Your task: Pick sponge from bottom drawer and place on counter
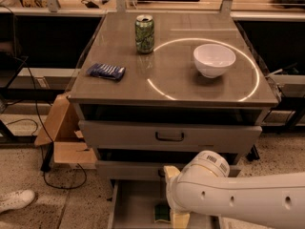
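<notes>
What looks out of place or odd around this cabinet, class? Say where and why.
Nothing is spilled or damaged. A cardboard box sits open against the cabinet's left side. The gripper hangs in the open bottom drawer beside the sponge.
</notes>
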You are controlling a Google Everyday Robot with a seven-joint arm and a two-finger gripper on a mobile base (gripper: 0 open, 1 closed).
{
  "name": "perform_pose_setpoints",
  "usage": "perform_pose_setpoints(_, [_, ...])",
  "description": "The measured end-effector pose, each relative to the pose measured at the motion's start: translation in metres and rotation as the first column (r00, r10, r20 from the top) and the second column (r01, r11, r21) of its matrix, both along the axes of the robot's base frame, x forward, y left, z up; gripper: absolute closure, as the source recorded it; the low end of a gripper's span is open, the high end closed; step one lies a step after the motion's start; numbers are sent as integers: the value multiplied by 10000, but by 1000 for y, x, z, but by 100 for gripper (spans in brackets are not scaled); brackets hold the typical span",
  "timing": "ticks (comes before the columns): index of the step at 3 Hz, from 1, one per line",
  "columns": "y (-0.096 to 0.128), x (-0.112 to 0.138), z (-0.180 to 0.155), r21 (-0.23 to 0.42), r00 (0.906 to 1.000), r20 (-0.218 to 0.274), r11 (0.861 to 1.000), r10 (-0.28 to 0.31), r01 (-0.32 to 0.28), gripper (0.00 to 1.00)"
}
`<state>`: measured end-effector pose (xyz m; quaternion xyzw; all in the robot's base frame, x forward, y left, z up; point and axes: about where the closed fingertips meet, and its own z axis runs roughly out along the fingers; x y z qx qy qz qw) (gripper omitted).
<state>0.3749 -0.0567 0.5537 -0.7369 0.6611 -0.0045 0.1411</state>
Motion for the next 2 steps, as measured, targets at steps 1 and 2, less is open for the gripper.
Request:
perform_pose_setpoints(1, [0,0,0,0,10000,0,10000,0,0,0])
perform_pose_setpoints(2, [-1,1,-14,19,9999,-144,10000,-35,35,0])
